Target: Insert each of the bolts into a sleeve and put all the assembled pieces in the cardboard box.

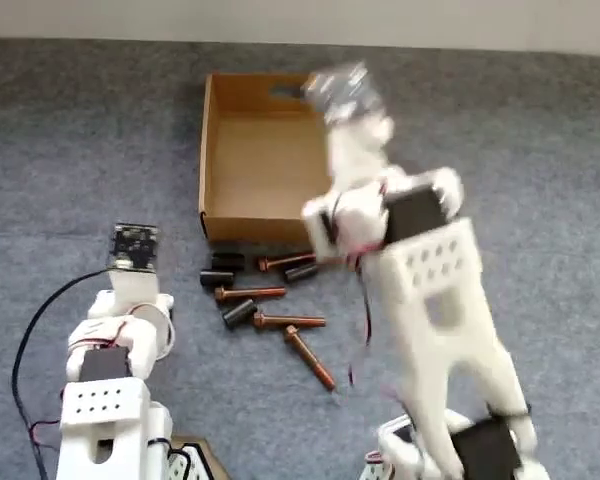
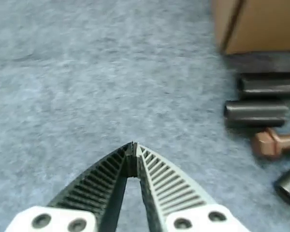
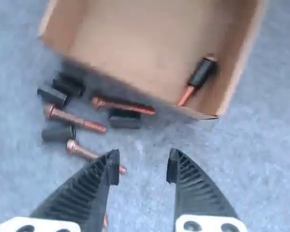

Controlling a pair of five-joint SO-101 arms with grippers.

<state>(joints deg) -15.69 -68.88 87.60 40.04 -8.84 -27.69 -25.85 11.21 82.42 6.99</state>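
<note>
The copper-coloured hex-head metal bolts (image 1: 250, 293) and short black cylindrical sleeves (image 1: 239, 313) lie loose just outside one wall of the open brown cardboard box (image 1: 206, 150); one sleeved bolt (image 3: 198, 77) lies inside it, in a corner. Judged rigid, light and prone to roll, each bolt is best gripped across the shank near the head, each sleeve across mid-body. The left gripper (image 2: 134, 150) is closed and empty outside the box near the sleeves; the right gripper (image 3: 144, 166) is spread and empty near the box.

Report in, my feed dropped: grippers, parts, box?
Left gripper shut, empty. Right gripper open, empty. One assembled piece in box. Four bolts, four sleeves loose on carpet by box front.
</note>
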